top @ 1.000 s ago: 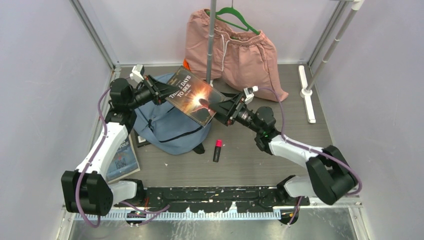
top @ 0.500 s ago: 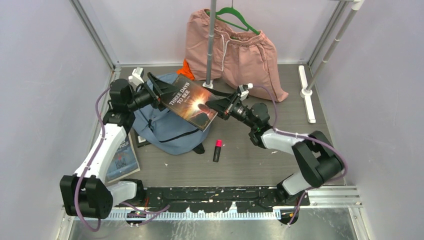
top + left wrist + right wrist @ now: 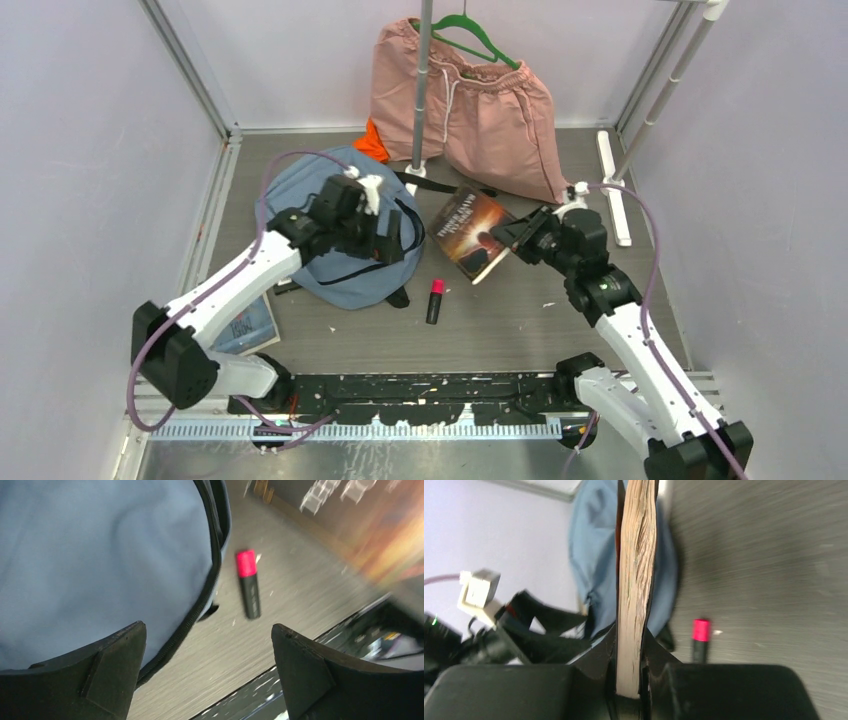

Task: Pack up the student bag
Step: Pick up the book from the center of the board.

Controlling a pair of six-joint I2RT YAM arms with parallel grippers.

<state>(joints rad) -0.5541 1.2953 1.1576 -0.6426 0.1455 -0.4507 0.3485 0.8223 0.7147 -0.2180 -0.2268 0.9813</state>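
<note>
Student bag [image 3: 300,185]: lies slumped on the table, left of centre. Its far edge is near the orange cloth [image 3: 372,143] and the pink shorts [image 3: 470,100].
Bag opening: the black zipper [image 3: 200,605] runs along the edge that faces the book. It looks parted there, but your left arm covers much of it and the wrist view is blurred, so log it as unconfirmed.
Left hand [image 3: 390,238]: over the bag's right edge, fingers [image 3: 115,670] spread apart with nothing between them and blue fabric directly below.
Book [image 3: 470,228]: a dark-covered paperback, off the table and tilted, just right of the bag. No contact with the bag is visible.
Right hand [image 3: 510,235]: clamped on the book's edge, one finger on each cover and the page block between.
Step in hand (judgement): getting the book into the bag, with packing barely begun.
Doing it well:
- Pinch the upper zipper lip with your left hand and lift until the mouth gapes.
- Bring the book in spine-first, low and parallel to the opening.
- Let go only once it is well inside.
Watch: the pink marker [image 3: 435,298] lies near the bag's near-right corner, so keep your sweep above it.
Also present: a second book [image 3: 245,320] at the near left, partly under your left arm.
</note>
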